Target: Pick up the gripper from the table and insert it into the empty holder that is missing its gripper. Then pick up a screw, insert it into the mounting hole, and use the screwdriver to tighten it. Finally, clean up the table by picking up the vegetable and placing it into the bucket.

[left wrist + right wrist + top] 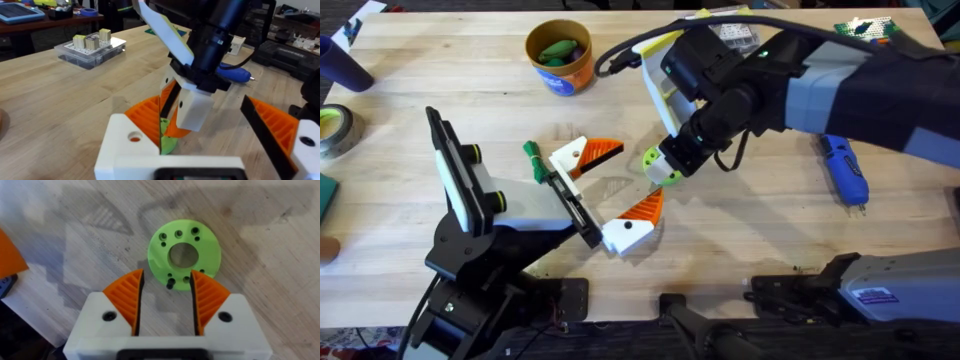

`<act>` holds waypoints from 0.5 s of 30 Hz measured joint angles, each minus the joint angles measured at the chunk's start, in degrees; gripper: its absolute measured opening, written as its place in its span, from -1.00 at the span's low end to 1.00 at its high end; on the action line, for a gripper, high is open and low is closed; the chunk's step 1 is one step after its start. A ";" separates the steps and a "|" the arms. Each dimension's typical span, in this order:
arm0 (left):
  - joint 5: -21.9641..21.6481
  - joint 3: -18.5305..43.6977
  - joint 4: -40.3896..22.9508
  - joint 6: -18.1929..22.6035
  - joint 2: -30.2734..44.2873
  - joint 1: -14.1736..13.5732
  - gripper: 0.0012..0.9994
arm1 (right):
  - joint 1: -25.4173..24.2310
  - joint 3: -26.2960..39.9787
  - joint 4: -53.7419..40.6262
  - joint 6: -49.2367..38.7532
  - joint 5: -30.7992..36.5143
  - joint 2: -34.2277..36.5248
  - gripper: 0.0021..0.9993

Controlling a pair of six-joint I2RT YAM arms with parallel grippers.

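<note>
- Right tool (165,297), orange ribbed pads parted, hovers over the counter (270,240).
- Just ahead: lime-green disc (185,255), with a tiny black screw (170,284) between the pads.

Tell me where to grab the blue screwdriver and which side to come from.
Grip the screwdriver around the middle of its blue barrel, coming straight down from above. It lies flat on the table with free wood on both long sides, so closing across its narrow width looks safest. Avoid the thin metal bit at the end nearer the arms' bases, which is probably too slim to hold.
</note>
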 joint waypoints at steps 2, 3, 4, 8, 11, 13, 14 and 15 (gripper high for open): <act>-0.06 0.09 0.62 -0.02 0.35 0.00 0.98 | 0.38 0.00 0.00 -0.04 0.00 0.26 0.05; -0.08 0.11 0.63 0.00 0.35 -0.02 0.98 | 0.43 0.00 -0.19 -0.02 0.01 0.26 0.06; -0.08 0.11 0.63 0.00 0.35 -0.02 0.98 | 0.43 0.00 -0.48 -0.02 -0.01 0.24 0.06; -0.08 0.09 0.63 -0.02 0.35 -0.02 0.98 | 0.43 0.00 -2.85 0.55 0.22 -0.92 0.06; -0.12 0.11 0.63 0.00 0.35 -0.02 0.98 | 0.63 0.00 -6.73 1.64 1.97 -5.68 0.06; -0.15 0.09 0.63 -0.02 0.35 0.00 0.98 | 0.94 0.00 -9.20 2.17 3.91 -10.26 0.06; -0.15 0.11 0.63 0.00 0.35 -0.02 0.98 | 1.22 0.02 -10.08 2.41 4.86 -12.53 0.06; -0.17 0.11 0.63 0.00 0.35 0.00 0.98 | 1.59 0.02 -10.83 2.64 5.70 -14.60 0.06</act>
